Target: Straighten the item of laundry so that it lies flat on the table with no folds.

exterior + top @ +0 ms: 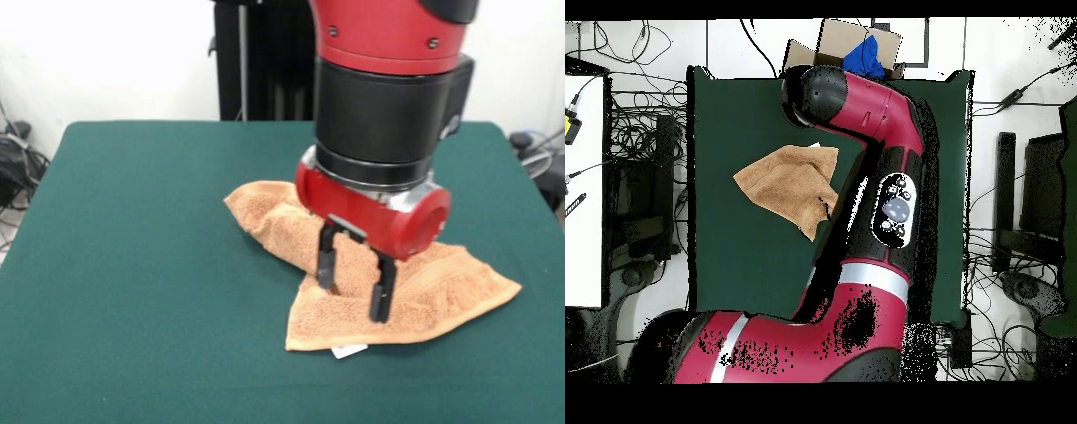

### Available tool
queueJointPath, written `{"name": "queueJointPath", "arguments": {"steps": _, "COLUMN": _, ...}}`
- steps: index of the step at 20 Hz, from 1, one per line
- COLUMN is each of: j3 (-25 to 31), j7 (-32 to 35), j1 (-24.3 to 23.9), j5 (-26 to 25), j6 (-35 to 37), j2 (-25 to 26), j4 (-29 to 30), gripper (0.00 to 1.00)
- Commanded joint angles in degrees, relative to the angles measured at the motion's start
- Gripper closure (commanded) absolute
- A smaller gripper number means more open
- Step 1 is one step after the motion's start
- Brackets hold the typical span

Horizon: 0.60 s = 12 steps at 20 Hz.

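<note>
The item of laundry (424, 296) is an orange-tan towel lying crumpled on the green table (132, 265), right of centre. One folded arm of it runs toward the far left and a wider flap spreads to the right. A small white tag (350, 351) peeks out at its near edge. My gripper (354, 283) points down over the towel's middle, its two black fingers (326, 265) spread apart with raised cloth showing between them, tips well above the fabric. In the overhead view the towel (787, 185) lies beside the red arm (875, 130), which hides the gripper.
A cardboard box (827, 45) holding something blue (865, 58) sits just past the table's far edge in the overhead view. Cables and equipment (640, 180) lie on the floor around the table. Bare green cloth (735, 270) surrounds the towel on all sides.
</note>
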Motion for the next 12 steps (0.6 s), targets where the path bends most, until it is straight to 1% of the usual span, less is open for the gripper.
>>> {"name": "queueJointPath", "arguments": {"steps": 1, "j3": 0.5, "j7": 15.9, "j1": 2.2, "j5": 1.6, "j6": 5.8, "j2": 1.7, "j4": 9.6, "gripper": 0.0}}
{"name": "queueJointPath", "arguments": {"steps": 12, "j3": 0.4, "j7": 13.5, "j1": 1.2, "j5": 1.7, "j6": 5.3, "j2": 2.8, "j4": 9.2, "gripper": 0.0}}
